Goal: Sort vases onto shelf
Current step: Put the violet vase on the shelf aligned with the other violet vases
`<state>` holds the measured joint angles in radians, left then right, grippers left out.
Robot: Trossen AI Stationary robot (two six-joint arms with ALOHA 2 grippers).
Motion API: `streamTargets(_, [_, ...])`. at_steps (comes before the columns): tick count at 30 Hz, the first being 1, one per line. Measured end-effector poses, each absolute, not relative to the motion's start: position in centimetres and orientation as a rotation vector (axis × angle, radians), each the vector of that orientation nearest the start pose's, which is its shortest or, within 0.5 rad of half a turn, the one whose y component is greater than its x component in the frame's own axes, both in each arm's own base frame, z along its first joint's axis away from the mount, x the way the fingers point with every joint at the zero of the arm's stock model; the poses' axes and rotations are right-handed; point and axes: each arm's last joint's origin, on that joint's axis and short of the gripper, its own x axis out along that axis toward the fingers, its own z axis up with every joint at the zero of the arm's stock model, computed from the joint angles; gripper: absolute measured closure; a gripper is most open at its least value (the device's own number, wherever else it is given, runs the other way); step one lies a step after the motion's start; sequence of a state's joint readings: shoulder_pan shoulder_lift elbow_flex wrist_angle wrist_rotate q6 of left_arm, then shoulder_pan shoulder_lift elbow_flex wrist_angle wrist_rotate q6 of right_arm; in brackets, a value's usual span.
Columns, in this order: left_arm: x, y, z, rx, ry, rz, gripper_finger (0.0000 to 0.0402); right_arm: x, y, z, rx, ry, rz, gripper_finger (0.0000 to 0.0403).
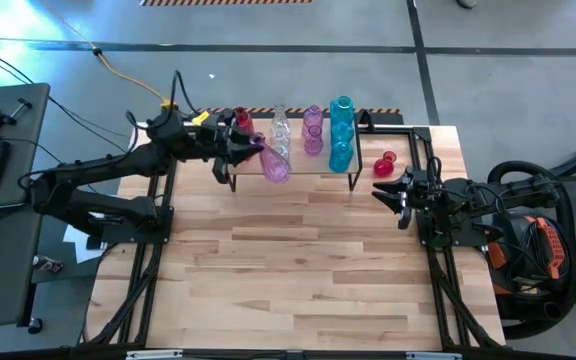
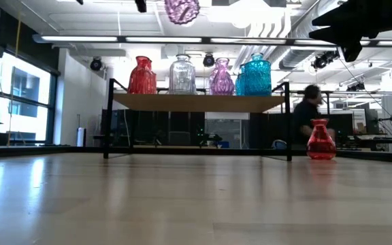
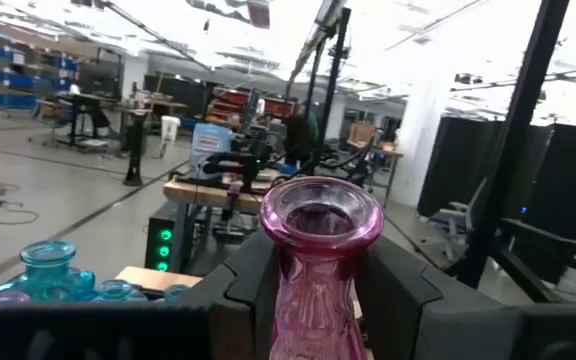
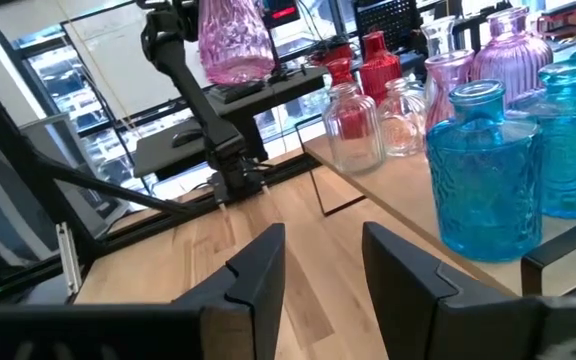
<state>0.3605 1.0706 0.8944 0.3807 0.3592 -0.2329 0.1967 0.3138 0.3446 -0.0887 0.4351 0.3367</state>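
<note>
My left gripper (image 3: 313,290) is clenched on the pink-purple vase's (image 1: 274,165) neck, lifted above the shelf (image 1: 298,176) edge. I should carry it toward three o'clock, to the front of the purple row, lowering upright and slowly. My right gripper (image 1: 396,191) waits with fingers parted, empty.

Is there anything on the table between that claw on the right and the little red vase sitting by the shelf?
No. From above, only bare table separates the right gripper from the red vase beside the shelf.
</note>
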Motion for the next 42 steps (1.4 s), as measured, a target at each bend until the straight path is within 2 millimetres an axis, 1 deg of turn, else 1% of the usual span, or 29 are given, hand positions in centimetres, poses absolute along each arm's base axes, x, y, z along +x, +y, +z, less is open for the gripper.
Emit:
streamTargets(5, [23.7,7.0,36.7,-0.171,-0.204,0.02,0.0304,10.6,0.9,24.7,0.324,0.014,-0.245,0.0284])
streamTargets(7, [24.0,6.7,36.5,-0.175,-0.205,0.024,0.0304,10.6,0.9,24.7,0.354,0.01,-0.245,0.0284])
streamTargets(10, [24.4,6.2,36.3,-0.18,-0.192,0.002,0.0304,10.6,0.9,24.7,0.388,0.006,-0.246,0.0284])
streamTargets(13, [24.9,5.6,36.1,-0.185,-0.184,-0.023,0.0304,10.6,0.9,24.7,0.372,0.01,-0.246,0.0284])
streamTargets(18, [25.9,4.8,35.9,-0.179,-0.219,-0.064,0.0304,10.6,0.9,24.7,0.372,0.011,-0.246,0.0284])
streamTargets(21, [26.8,4.4,35.4,-0.187,-0.201,-0.073,0.0304,10.6,0.9,24.7,0.372,0.012,-0.246,0.0284])
streamTargets(24, [27.9,4.1,35.6,-0.193,-0.182,-0.072,0.0304,10.6,0.9,24.7,0.39,0.009,-0.247,0.0284])
streamTargets(29, [30.0,3.7,35.8,-0.154,-0.143,-0.091,0.0304,10.6,0.9,24.7,0.448,0.003,-0.246,0.0284])
streamTargets(33, [31.5,3.4,36.1,-0.153,-0.143,-0.104,0.0304,10.6,0.9,24.6,0.45,0.006,-0.246,0.0282])
streamTargets(35, [32.0,3.5,36.0,-0.155,-0.133,-0.105,0.0304,10.6,0.9,24.6,0.474,0.005,-0.236,0.0271])
streamTargets(37, [32.5,3.5,35.7,-0.157,-0.119,-0.104,0.0304,10.6,0.9,24.6,0.504,0.004,-0.229,0.0248])
streamTargets(39, [32.8,3.6,35.5,-0.159,-0.113,-0.103,0.0304,10.6,0.9,24.5,0.522,0.013,-0.227,0.0214])
streamTargets(42, [33.0,3.6,35.2,-0.169,-0.105,-0.103,0.0304,10.6,0.9,24.3,0.519,0.039,-0.234,0.0144])
